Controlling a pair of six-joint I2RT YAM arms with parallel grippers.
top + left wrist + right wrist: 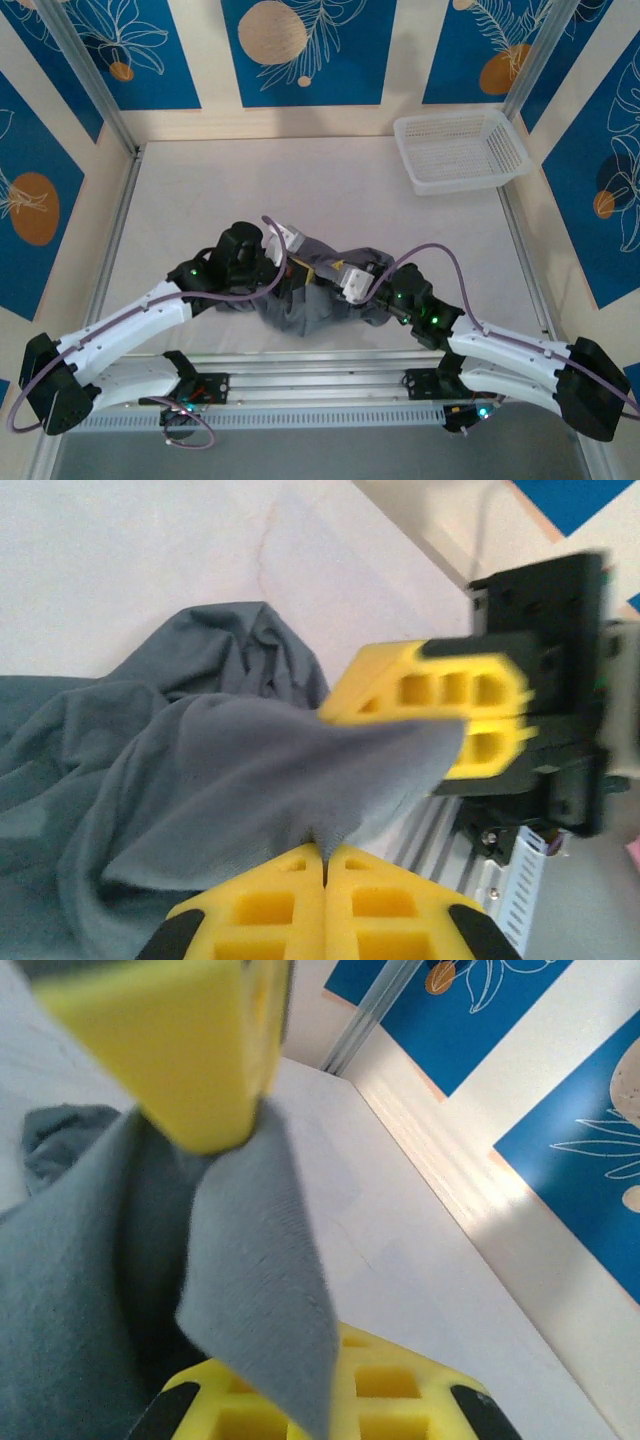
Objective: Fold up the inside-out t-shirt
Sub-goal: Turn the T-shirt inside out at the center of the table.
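Observation:
The inside-out t-shirt (315,308) is a dark grey crumpled heap near the table's front edge, between the two arms. My left gripper (303,274) is shut on a raised fold of the cloth; in the left wrist view the t-shirt (200,770) rises into my left gripper (326,852), pinched between its yellow fingers. My right gripper (335,272) is shut on the same stretch of cloth just to the right, and its yellow fingers (440,715) show close by. In the right wrist view a flap of the t-shirt (255,1290) hangs over my right gripper (325,1360).
A white mesh basket (462,150) stands at the table's back right corner. The white tabletop (300,190) stretches behind the shirt. An aluminium rail (320,365) runs along the front edge. Blue patterned walls close in the sides and back.

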